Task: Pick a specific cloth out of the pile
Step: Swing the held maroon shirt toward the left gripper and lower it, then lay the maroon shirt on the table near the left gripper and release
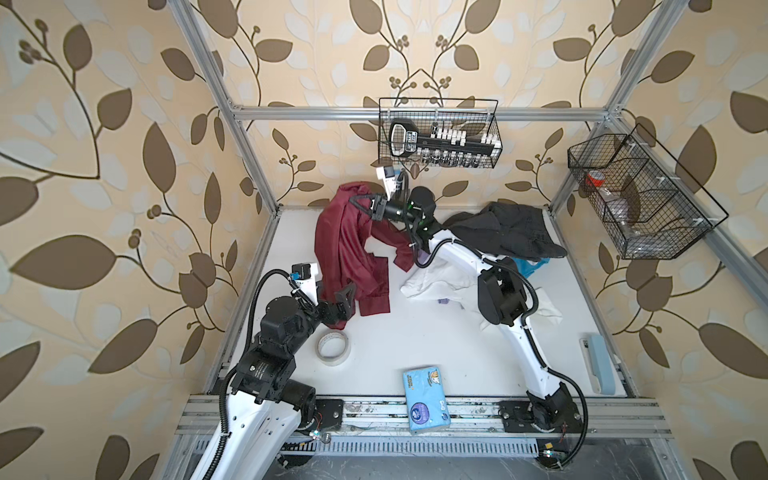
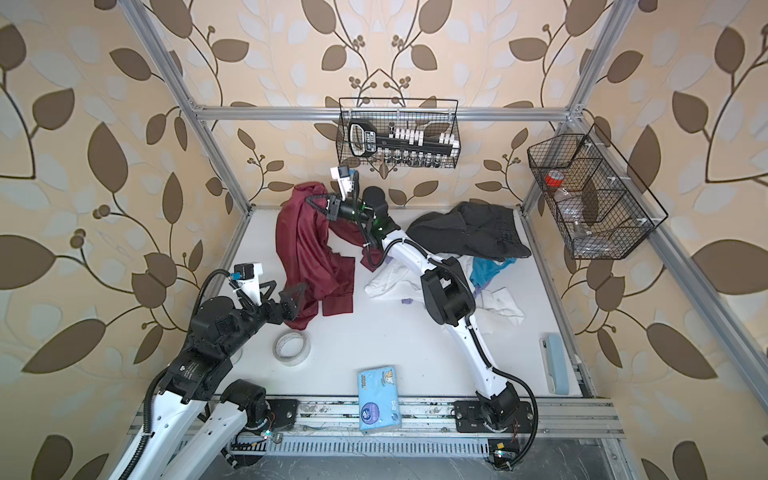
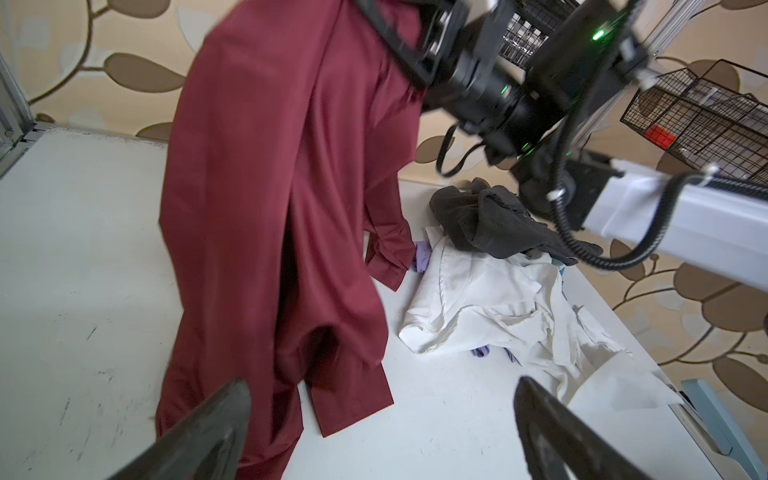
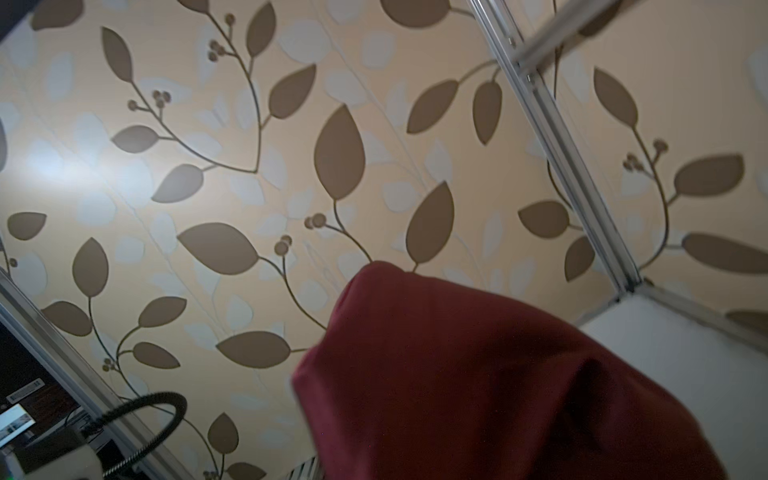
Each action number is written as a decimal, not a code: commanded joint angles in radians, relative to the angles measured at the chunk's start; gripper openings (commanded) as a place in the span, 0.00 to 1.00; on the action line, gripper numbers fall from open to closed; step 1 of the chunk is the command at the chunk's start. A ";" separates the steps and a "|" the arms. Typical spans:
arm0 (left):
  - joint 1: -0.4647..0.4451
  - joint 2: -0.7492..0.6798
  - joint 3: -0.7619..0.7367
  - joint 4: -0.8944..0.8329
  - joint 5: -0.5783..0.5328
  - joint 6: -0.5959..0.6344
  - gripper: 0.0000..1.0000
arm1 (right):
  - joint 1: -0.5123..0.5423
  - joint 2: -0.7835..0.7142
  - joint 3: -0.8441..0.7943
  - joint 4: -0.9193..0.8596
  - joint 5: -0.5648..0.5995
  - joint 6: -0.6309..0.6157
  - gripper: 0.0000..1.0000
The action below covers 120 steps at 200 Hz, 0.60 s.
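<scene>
The smooth, faintly glossy maroon cloth (image 1: 338, 245) hangs in long folds from the right gripper (image 1: 365, 201), whose fingers are clamped on its bunched top, left of the rumpled pile (image 1: 440, 280). The left gripper (image 2: 282, 293) holds its black fingers apart beside the hem.

Maroon cloth (image 1: 338, 245): smooth weave, slight sheen; dark grey garment (image 1: 511, 232) at 1 o'clock looks matt, coarser. Worktop (image 1: 436, 340) matt white, scuffed. Tissue pack (image 1: 426, 399) at 6 o'clock glossy plastic wrap; wire basket (image 1: 384, 124) at 12 o'clock black metal.
</scene>
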 commanded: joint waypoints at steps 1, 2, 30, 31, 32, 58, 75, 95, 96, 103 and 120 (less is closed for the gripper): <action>-0.009 -0.009 0.002 0.019 -0.005 -0.002 0.99 | 0.008 -0.034 -0.070 0.014 -0.041 -0.053 0.00; -0.008 -0.009 0.002 0.019 -0.005 -0.001 0.99 | 0.008 -0.035 -0.075 0.008 -0.039 -0.060 0.00; -0.008 -0.009 0.002 0.020 -0.006 -0.002 0.99 | 0.012 -0.082 -0.183 -0.180 -0.005 -0.214 0.00; -0.008 -0.009 0.001 0.021 -0.007 -0.002 0.99 | 0.013 -0.083 -0.185 -0.189 -0.004 -0.220 0.00; -0.009 -0.009 0.001 0.020 -0.007 -0.002 0.99 | 0.014 -0.085 -0.187 -0.198 -0.002 -0.225 0.00; -0.009 -0.007 0.000 0.022 -0.007 -0.002 0.99 | 0.030 -0.120 -0.244 -0.425 0.041 -0.380 0.00; -0.010 -0.006 -0.003 0.024 -0.007 -0.002 0.99 | 0.042 -0.129 -0.258 -0.552 0.077 -0.456 0.00; -0.010 -0.003 -0.002 0.023 -0.007 -0.002 0.99 | 0.054 -0.125 -0.257 -0.655 0.107 -0.510 0.05; -0.010 -0.003 -0.003 0.022 -0.007 -0.002 0.99 | 0.055 -0.125 -0.257 -0.660 0.108 -0.512 0.05; -0.010 -0.001 0.000 0.023 -0.007 -0.001 0.99 | 0.059 -0.121 -0.257 -0.693 0.114 -0.528 0.09; -0.010 0.001 -0.001 0.022 -0.008 -0.001 0.99 | 0.070 -0.110 -0.244 -0.794 0.151 -0.568 0.28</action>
